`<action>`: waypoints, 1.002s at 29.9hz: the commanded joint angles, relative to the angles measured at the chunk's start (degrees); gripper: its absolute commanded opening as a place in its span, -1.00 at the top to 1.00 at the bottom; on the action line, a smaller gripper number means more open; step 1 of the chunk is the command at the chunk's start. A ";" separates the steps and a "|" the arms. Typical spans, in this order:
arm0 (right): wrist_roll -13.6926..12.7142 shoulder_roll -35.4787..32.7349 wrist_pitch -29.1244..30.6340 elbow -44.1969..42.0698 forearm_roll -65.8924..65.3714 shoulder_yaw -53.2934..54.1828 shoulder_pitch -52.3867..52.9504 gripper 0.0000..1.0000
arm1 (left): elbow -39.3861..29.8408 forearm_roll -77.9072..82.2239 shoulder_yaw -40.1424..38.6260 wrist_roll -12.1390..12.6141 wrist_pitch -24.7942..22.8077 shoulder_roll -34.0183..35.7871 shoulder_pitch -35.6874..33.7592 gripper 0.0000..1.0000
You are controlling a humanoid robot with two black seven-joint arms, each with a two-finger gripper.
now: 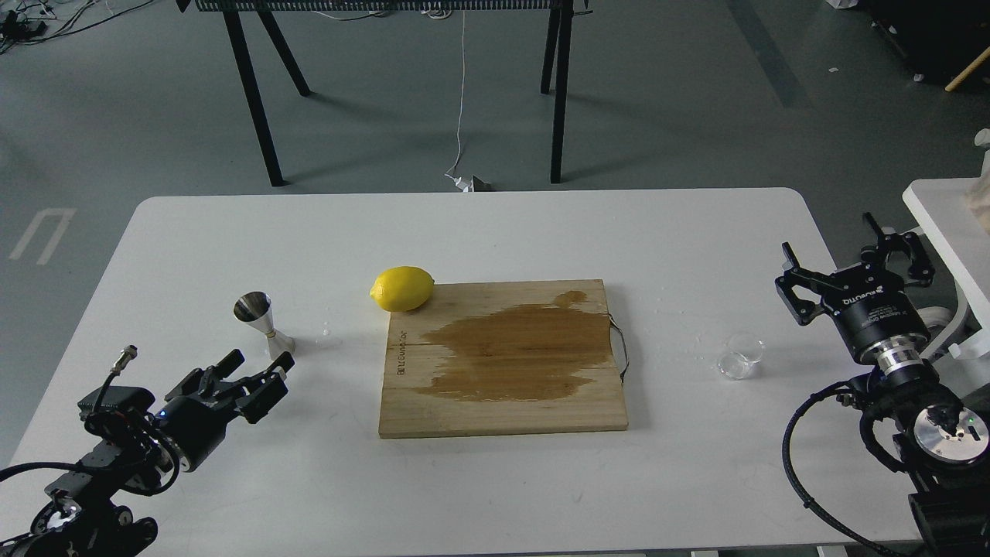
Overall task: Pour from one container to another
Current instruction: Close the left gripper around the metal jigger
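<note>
The clear glass tumbler (740, 356) stands on the white table (479, 232) at the right, to the right of the board. My right gripper (855, 254) hovers past the table's right edge, beyond the tumbler, open and holding nothing. The steel jigger (264, 323) stands upright at the left of the table. My left gripper (259, 362) is low over the table just in front of the jigger's base, open and empty, its fingertips pointing up-right.
A wooden cutting board (503, 360) with a large wet stain lies in the table's middle. A yellow lemon (403, 288) rests at its far left corner. A second white table (947, 224) stands off to the right.
</note>
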 commanded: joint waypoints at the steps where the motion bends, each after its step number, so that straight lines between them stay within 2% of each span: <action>1: 0.00 -0.62 0.00 0.02 0.00 0.08 -0.18 -0.98 | 1.32 -0.05 0.06 0.00 -0.18 -0.79 -1.64 -0.96; 5: 0.00 -0.71 0.00 0.02 0.00 0.08 -0.53 -0.98 | 3.96 -0.05 0.14 0.00 -0.18 -1.93 -3.40 -0.96; 10: 0.00 -0.62 0.00 0.11 0.00 0.08 -0.71 -0.98 | 6.59 -0.13 0.06 0.00 -2.90 -3.60 -5.77 -0.96; 19: 0.00 -0.71 0.00 0.11 0.00 0.17 -0.80 -0.98 | 12.48 -0.05 0.14 0.00 -3.43 -6.85 -8.41 -0.94; 22: 0.00 -0.71 0.00 0.11 0.00 0.08 -0.80 -0.98 | 13.19 -0.05 0.40 0.00 -3.52 -7.47 -8.85 -0.86; 30: 0.00 -0.71 0.00 0.11 0.00 0.08 -0.80 -0.98 | 16.26 0.04 0.93 0.00 -3.17 -8.35 -9.56 -0.47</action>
